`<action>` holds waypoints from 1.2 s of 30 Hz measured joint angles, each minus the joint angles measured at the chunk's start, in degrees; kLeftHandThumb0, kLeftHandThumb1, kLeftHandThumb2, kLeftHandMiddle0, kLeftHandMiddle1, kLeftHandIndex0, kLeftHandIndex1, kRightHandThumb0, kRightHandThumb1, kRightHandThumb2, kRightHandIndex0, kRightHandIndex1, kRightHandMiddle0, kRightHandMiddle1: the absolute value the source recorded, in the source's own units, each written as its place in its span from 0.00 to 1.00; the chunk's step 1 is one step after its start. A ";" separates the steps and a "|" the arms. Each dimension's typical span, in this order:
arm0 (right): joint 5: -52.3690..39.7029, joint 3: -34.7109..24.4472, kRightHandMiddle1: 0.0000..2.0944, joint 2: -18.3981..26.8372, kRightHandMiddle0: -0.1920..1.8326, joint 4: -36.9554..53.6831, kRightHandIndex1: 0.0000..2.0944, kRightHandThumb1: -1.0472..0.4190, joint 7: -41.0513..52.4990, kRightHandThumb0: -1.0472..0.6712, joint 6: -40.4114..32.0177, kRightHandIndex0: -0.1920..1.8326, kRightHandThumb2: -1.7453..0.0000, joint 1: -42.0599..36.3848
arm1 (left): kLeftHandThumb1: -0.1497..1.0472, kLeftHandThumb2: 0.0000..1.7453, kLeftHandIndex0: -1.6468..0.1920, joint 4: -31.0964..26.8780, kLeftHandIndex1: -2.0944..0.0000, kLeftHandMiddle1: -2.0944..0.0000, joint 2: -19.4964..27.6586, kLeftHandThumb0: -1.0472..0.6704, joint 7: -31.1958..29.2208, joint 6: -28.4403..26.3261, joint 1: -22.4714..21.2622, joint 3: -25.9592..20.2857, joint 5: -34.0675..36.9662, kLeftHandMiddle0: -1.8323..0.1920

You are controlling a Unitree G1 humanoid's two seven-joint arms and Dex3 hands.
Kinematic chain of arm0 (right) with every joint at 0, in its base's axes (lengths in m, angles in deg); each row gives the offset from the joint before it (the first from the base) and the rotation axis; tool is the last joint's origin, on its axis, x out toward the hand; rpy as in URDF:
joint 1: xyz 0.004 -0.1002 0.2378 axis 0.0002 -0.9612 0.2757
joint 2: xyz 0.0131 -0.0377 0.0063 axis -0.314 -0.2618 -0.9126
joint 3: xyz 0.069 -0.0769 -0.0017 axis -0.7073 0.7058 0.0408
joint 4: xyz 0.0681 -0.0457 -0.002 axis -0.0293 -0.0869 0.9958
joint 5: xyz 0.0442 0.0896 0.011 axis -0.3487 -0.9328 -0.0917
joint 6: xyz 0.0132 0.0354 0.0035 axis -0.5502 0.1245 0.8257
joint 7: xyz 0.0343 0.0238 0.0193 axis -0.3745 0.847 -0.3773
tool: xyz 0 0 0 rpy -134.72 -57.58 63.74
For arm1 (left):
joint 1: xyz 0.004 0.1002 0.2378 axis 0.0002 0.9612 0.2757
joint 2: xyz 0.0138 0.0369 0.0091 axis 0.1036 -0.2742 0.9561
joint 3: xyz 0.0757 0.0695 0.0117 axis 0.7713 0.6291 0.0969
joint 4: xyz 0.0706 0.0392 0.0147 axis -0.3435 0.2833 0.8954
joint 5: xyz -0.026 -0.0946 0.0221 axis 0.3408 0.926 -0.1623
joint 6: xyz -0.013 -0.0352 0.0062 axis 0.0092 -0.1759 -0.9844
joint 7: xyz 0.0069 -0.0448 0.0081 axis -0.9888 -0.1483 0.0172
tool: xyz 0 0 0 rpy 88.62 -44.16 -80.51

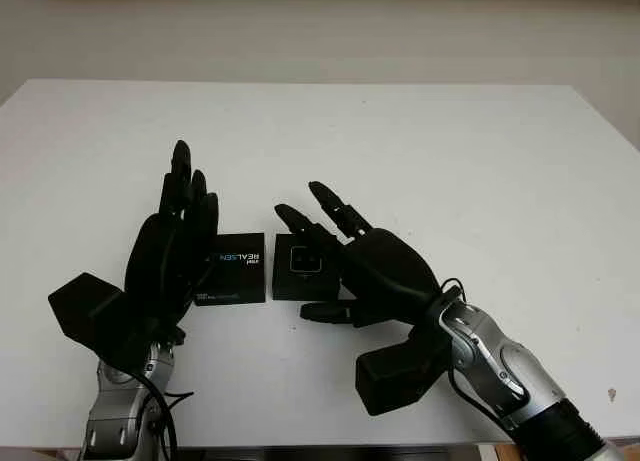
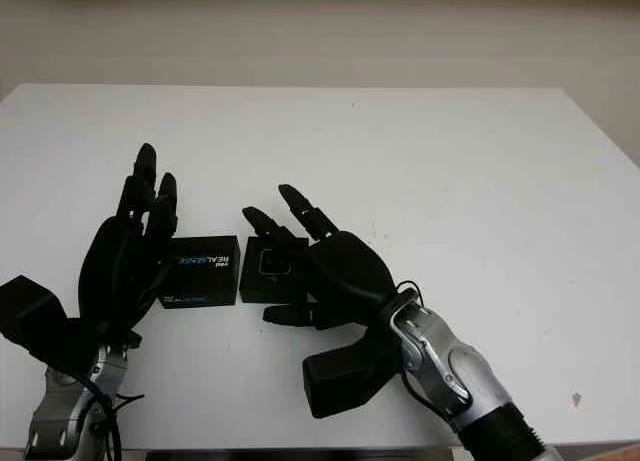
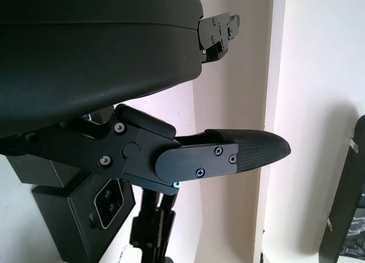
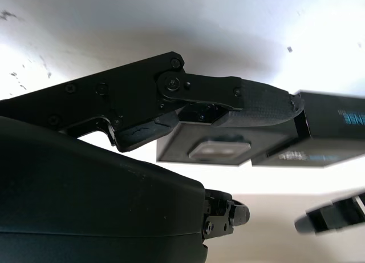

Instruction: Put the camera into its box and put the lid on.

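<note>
One lid (image 1: 231, 268), one box (image 1: 302, 267), one camera (image 1: 301, 260), two hands on one table (image 1: 420, 161)

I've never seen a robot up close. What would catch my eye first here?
Two big black three-finger hands over a white table: the left hand, open, beside a black lid printed REALSENSE, and the right hand, open, at a black open box holding a small grey camera.

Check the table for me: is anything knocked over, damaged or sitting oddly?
Nothing stands out. The box lies flat on the white table with the camera in it, and the lid lies flat beside it. The left hand is by the lid, the right hand by the box.
</note>
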State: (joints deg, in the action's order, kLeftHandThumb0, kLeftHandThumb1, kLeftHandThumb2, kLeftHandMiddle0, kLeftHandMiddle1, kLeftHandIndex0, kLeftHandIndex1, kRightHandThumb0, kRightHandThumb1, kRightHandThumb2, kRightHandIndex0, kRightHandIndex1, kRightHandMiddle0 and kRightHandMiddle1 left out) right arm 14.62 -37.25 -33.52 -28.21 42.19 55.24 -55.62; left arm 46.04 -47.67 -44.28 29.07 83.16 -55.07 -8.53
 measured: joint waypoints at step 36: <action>-60.68 -26.39 0.00 -16.11 0.00 -2.83 0.00 0.00 9.99 0.18 -19.68 0.00 0.60 0.46 | 0.84 0.01 0.96 8.42 0.97 0.97 31.18 0.12 -18.78 1.57 1.33 -4.94 -14.61 0.94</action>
State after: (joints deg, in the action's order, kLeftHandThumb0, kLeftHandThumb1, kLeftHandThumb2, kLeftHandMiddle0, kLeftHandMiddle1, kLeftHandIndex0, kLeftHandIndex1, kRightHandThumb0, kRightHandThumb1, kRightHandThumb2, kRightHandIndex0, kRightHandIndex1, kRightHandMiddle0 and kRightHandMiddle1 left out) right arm -46.06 -63.64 -49.63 -31.03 52.18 35.55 -55.16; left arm 54.46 -16.49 -63.06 30.63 84.49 -60.01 -23.14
